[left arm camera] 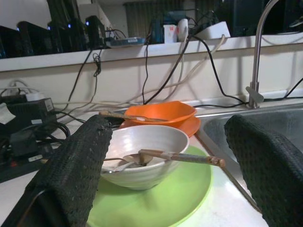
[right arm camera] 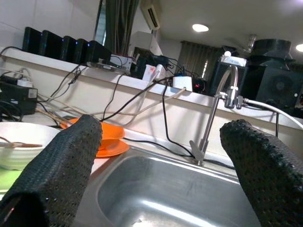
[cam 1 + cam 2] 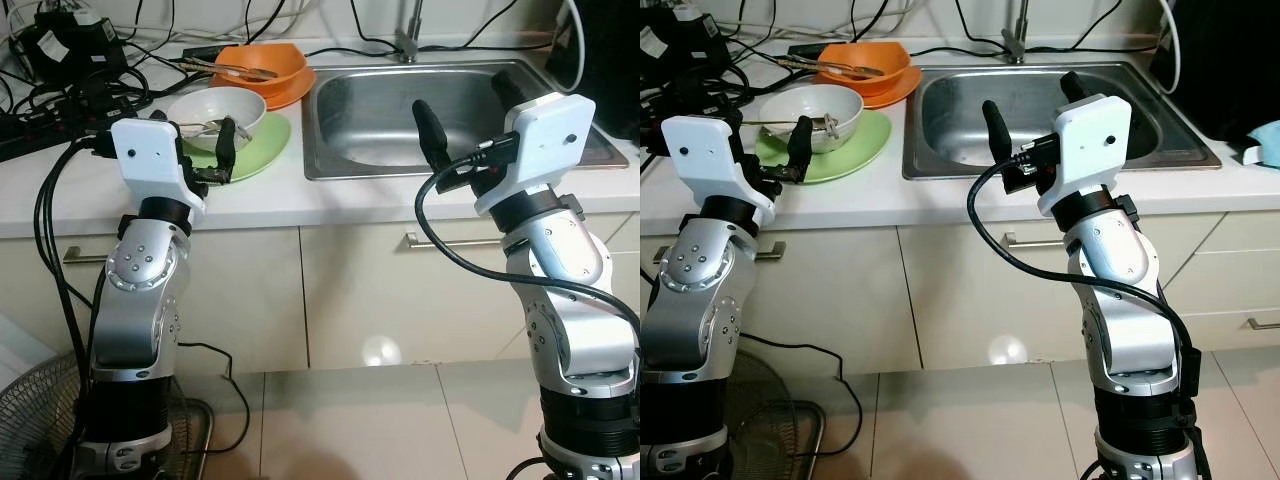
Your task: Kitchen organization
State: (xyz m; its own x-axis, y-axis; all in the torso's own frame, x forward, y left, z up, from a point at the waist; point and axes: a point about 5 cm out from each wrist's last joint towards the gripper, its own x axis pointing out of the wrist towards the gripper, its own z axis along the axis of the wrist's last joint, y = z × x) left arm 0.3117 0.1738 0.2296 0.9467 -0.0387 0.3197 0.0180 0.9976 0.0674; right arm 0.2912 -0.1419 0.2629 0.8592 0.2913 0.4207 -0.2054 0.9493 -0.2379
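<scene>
A white bowl [image 3: 215, 108] holding a spoon and a wooden chopstick [image 1: 180, 157] sits on a green plate [image 3: 255, 150] on the counter, left of the sink [image 3: 318, 172]. Behind it, an orange bowl [image 3: 262, 64] with chopsticks laid across it rests on an orange plate [image 3: 288, 94]. My left gripper [image 3: 200, 148] is open, well above the counter near its front edge, facing the white bowl and a short way from it. My right gripper [image 3: 470, 112] is open over the front of the steel basin, with nothing between its fingers.
Black cables and power adapters [image 3: 70, 50] crowd the counter's back left. A faucet [image 3: 408, 38] stands behind the sink, and a dark appliance [image 3: 600, 50] is at the back right. Cabinet fronts lie below, with a floor fan [image 3: 40, 420] by my left side.
</scene>
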